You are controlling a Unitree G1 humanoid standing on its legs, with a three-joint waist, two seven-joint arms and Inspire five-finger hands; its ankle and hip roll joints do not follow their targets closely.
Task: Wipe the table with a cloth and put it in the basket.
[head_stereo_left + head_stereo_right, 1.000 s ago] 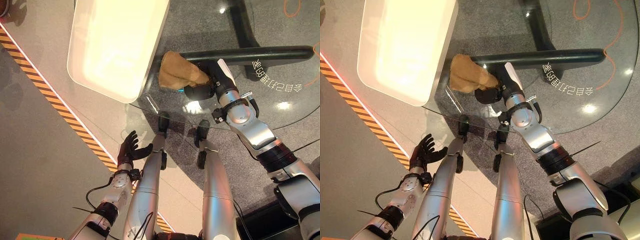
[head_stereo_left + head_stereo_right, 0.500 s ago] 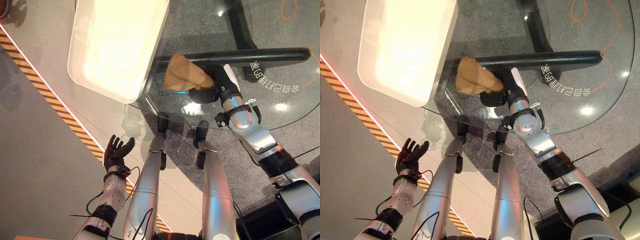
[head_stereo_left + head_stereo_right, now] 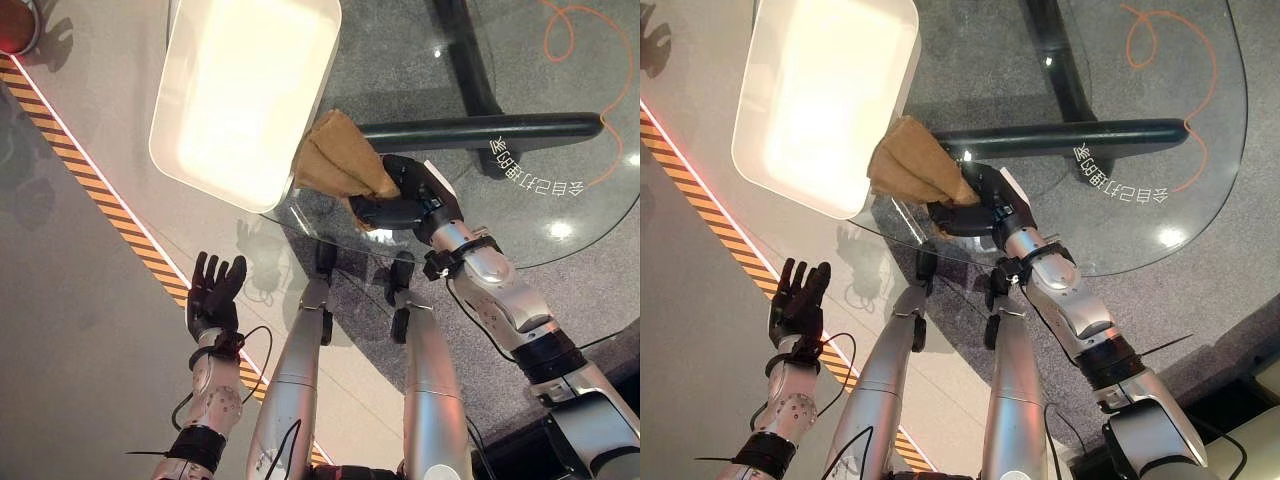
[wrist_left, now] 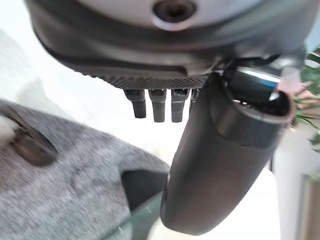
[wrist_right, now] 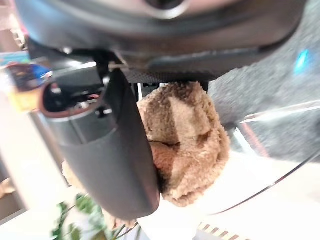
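Over on the left, the left robot hand [image 3: 213, 290] hung out above the floor [image 3: 70, 300], clear of the tabletop [image 3: 520, 80], fingers straight and spread wide, nothing in it. Just beyond it, a striped orange-and-black line [image 3: 130, 235] ran across the floor. Moving right, the white basket [image 3: 245, 95] sat at the near left edge of the glass tabletop, pale and glowing inside. Right beside it, at its near right corner, was the cloth [image 3: 335, 160], tan and fuzzy, bunched up and touching the basket's rim. And there was the right robot hand [image 3: 405, 200], thumb and fingers curled round that cloth, gripping it tight over the glass. Through the tabletop, the dark base bar [image 3: 490, 130] showed below, and an orange line [image 3: 580, 30] looped on the glass at far right.
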